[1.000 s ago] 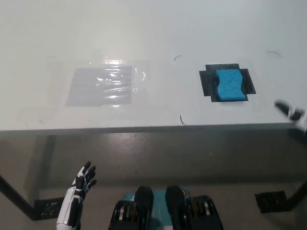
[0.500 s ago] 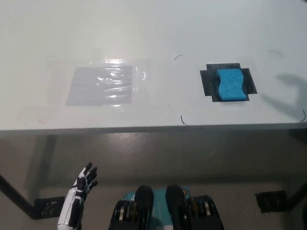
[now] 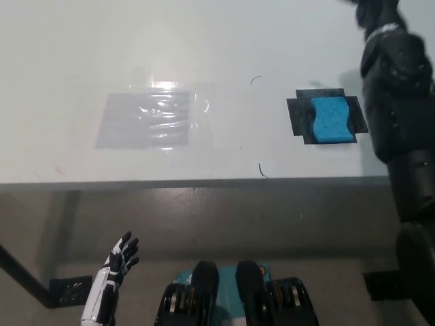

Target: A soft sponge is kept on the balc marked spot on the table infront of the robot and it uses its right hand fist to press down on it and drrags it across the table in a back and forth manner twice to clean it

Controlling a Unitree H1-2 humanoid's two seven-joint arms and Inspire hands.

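Compared with the frame half a second earlier, where only a shadow fell on the right side of the table, we now see the black right arm (image 3: 397, 102) rising as a thick column along the right edge of the frame, from the lower right up to the top right corner. The right hand itself is cut off by the top edge, so we cannot tell whether it is clenched or released. The arm stands just to the right of the sponge (image 3: 334, 120) and passes just beside the right end of the black marked patch (image 3: 300, 116). The sponge has not moved from that patch: it lies flat in the right half of the frame, on the white table (image 3: 217, 61), a bright blue block with wavy long sides, its surface finely speckled, with black showing around it on the left and top. The clear plastic sheet (image 3: 146, 120) lies in the left centre, well apart from the sponge. The white left hand (image 3: 119, 255) rests at the lower left, below the table edge, fingers spread and holding nothing, much as before.
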